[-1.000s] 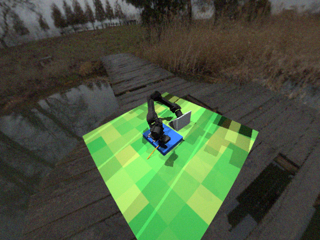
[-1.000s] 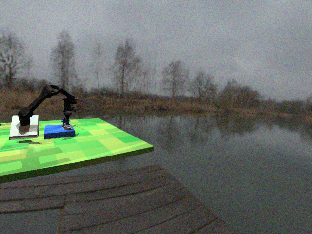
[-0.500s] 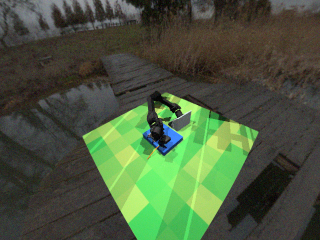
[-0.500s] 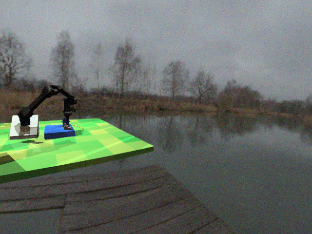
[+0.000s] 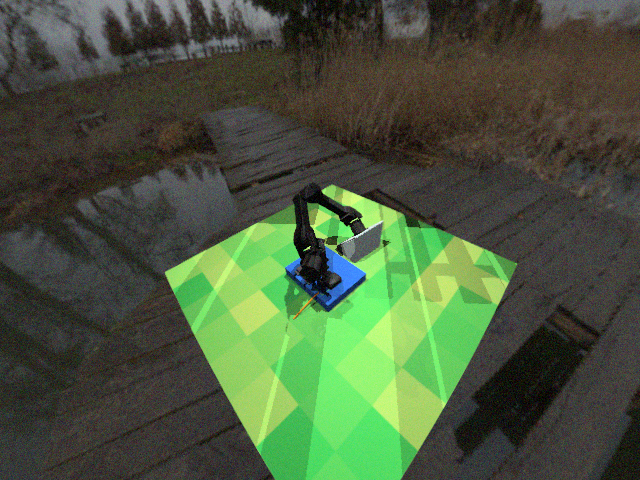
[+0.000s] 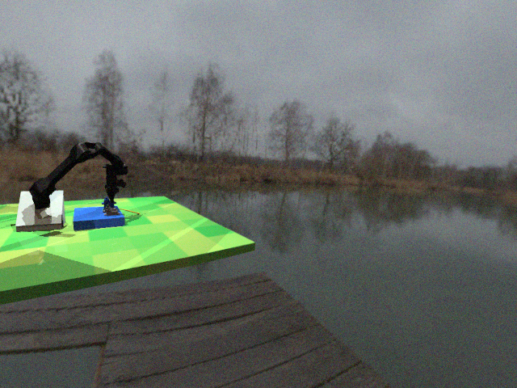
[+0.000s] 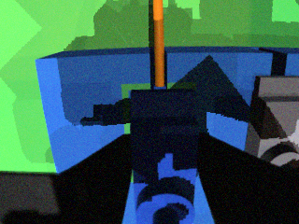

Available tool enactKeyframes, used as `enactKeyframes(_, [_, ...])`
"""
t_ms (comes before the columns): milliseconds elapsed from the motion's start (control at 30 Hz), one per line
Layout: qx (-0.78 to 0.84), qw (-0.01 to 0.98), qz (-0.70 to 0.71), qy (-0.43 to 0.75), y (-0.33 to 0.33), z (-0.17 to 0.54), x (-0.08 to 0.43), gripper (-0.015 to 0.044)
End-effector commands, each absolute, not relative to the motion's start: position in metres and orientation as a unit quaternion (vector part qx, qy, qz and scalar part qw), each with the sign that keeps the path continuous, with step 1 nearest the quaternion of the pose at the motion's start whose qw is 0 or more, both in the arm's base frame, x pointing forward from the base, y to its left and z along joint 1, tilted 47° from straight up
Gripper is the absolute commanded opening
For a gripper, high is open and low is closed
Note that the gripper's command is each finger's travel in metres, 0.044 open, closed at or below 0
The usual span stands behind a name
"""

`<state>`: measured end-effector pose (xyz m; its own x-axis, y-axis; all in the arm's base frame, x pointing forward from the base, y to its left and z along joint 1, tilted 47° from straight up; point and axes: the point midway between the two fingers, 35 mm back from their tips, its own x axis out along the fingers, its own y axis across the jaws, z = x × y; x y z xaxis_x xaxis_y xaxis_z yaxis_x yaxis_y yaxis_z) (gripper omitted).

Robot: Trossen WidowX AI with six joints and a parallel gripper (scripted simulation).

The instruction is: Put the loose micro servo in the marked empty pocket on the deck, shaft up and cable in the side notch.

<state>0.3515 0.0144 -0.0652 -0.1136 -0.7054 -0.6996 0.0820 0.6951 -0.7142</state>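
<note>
The gripper (image 7: 164,140) (image 6: 109,203) is shut on the loose blue micro servo (image 7: 163,112) and holds it just over the deck (image 7: 50,117) (image 5: 350,272) (image 6: 98,224). In the wrist view the servo's round output end faces up toward the camera. Its orange cable (image 7: 159,51) (image 5: 305,307) (image 6: 132,212) runs out past the deck's edge, over a dark slot. The pocket's green outline (image 7: 125,88) shows at the left side of the servo and beyond its far end. The servo hides most of the pocket, so its depth in it and ear contact cannot be told.
A grey servo (image 7: 276,89) sits in the deck to the right of the held one in the wrist view. A grey-white slanted base block (image 5: 369,241) (image 6: 31,208) stands at the arm's foot, beside the deck. The deck lies on a green patterned table top (image 5: 351,361) (image 6: 145,242).
</note>
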Motion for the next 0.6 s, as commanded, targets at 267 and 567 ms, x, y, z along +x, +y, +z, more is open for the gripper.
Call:
enactKeyframes(267, [-0.235, 0.625, -0.313, 0.676, 0.009, -0.072, 0.35, 0.0])
enactKeyframes(567, [-0.235, 0.625, -0.313, 0.676, 0.003, -0.078, 0.349, 0.0])
